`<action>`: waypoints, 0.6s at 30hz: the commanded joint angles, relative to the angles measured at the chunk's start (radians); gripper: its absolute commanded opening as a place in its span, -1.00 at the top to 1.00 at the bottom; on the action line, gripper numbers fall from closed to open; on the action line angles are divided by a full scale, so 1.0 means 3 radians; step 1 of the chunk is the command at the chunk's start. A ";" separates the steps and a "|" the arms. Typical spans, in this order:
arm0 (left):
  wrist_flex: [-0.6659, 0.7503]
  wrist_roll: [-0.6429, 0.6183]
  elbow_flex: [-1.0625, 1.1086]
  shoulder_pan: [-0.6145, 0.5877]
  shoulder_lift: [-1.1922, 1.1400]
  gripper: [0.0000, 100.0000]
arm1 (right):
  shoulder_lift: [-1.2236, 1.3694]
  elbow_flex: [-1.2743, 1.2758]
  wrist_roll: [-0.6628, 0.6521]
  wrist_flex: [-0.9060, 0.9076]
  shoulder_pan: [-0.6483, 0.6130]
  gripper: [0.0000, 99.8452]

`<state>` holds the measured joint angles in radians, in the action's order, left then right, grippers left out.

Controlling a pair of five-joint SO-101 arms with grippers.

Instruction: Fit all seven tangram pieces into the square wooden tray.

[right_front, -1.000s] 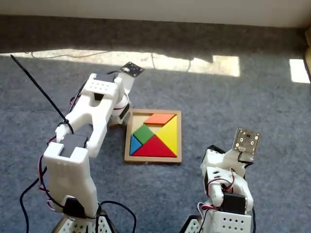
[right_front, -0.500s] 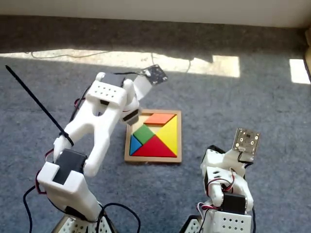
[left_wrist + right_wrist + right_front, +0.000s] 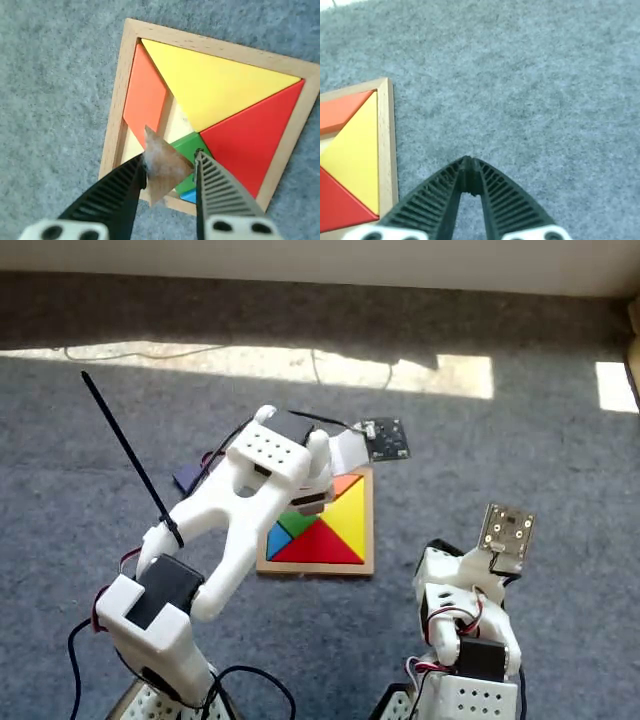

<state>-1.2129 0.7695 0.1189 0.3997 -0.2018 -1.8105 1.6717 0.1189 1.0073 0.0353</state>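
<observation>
**tray_watcher:** Square wooden tray (image 3: 320, 567) sits about mid-frame in the high view, on the grey carpet (image 3: 520, 440), with its upper left part tucked under the left arm (image 3: 240, 510). Anyone counted what's in it?

**so101_fan:** On the left wrist cam I get a yellow triangle (image 3: 210, 85), a red triangle (image 3: 250, 140), an orange parallelogram (image 3: 145, 95), a green piece (image 3: 187, 146) and a sliver of a blue piece (image 3: 188, 196). There's a patch of bare wood (image 3: 176, 122) between the orange and the yellow

**tray_watcher:** and the grippers?

**so101_fan:** The left gripper (image 3: 170, 159) is clamped on a small brownish triangle (image 3: 162, 175), over the tray by the green one. It's blurry, so I can't tell if it touches down. The right gripper (image 3: 468, 176) has its jaws pressed together on nothing, over carpet beside the tray's rim. The right arm (image 3: 465, 640) is in the lower right of the high view

**tray_watcher:** that dark thing at left-centre?

**so101_fan:** It's a dark blue flat piece (image 3: 186, 478) on the carpet, well apart from the tray, and I can't make out its shape
</observation>
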 commanded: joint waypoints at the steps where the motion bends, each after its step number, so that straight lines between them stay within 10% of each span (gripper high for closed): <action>1: 0.0082 0.0051 -0.0069 0.0110 -0.0069 0.61 | 0.0013 0.0458 0.0026 -0.0069 0.0033 0.99; 18: 0.0031 -0.0179 -0.0059 -0.0176 0.0483 0.50 | 0.0013 0.0458 0.0026 -0.0069 0.0033 0.99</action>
<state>-1.1960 0.7465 0.1174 0.3844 -0.1573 -1.8105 1.6717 0.1189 1.0073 0.0353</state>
